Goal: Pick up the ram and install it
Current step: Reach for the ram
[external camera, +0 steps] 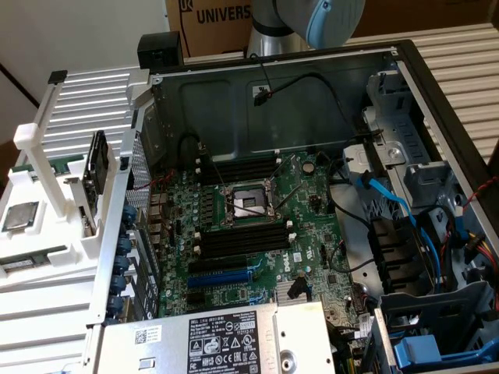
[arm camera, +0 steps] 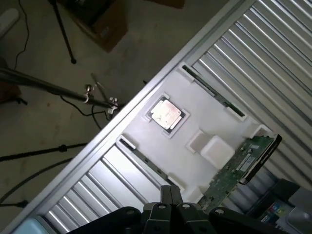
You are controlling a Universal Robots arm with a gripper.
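Gripper [arm camera: 169, 197] hovering over the white tray [arm camera: 195, 105], fingers [arm camera: 165, 195] pressing together and gripping nothing. Ram [arm camera: 148, 165] lying in the tray's groove nearest the gripper. A sound pick is, by judgement, calling for jaws spread, squared across the stick's thin width at mid-length, and descending straight, keeping clear of the CPU [arm camera: 166, 114] and the upright card [arm camera: 239, 165] beyond

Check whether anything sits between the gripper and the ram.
Nothing visible does. In the wrist view the gripper hangs above the white holder, and the ram lies in its groove with nothing covering it. The processor sits in its own recess, apart from the ram.
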